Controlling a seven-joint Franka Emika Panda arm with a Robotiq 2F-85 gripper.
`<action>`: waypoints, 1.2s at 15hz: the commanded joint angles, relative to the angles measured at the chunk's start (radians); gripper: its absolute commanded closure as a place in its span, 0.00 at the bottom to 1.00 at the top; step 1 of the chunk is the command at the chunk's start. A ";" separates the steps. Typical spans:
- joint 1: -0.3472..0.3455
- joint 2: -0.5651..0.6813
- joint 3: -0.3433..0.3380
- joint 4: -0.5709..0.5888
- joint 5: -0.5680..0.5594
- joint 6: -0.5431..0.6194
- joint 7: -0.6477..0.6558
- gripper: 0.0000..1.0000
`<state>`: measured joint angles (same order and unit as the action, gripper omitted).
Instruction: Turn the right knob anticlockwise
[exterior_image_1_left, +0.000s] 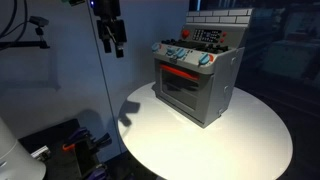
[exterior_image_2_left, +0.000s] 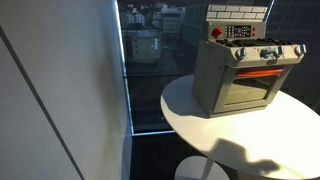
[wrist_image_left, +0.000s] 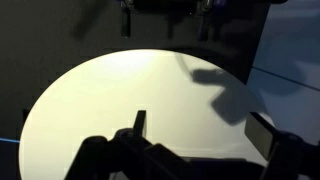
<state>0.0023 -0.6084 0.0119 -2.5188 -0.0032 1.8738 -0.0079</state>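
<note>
The black gripper (exterior_image_1_left: 113, 50) is hanging released, fingers spread, above the round white table (exterior_image_1_left: 250, 135), well left of the grey toy oven (exterior_image_1_left: 200, 90) and its small pale-teal right knob (exterior_image_1_left: 205, 60)

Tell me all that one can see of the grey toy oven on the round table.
The toy oven is a grey box, seemingly plastic, upright on the round white table. Its front has a windowed door, red-orange along its top, under a row of teal knobs ending in the right knob. A brick-patterned panel rises behind. Only the table touches it; the gripper hangs apart.
</note>
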 joint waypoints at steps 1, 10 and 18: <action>0.003 0.000 -0.002 0.002 -0.001 -0.002 0.001 0.00; 0.003 0.000 -0.002 0.002 -0.001 -0.002 0.001 0.00; -0.057 0.056 -0.025 0.109 -0.006 -0.009 0.060 0.00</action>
<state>-0.0350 -0.5987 0.0019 -2.4803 -0.0043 1.8758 0.0178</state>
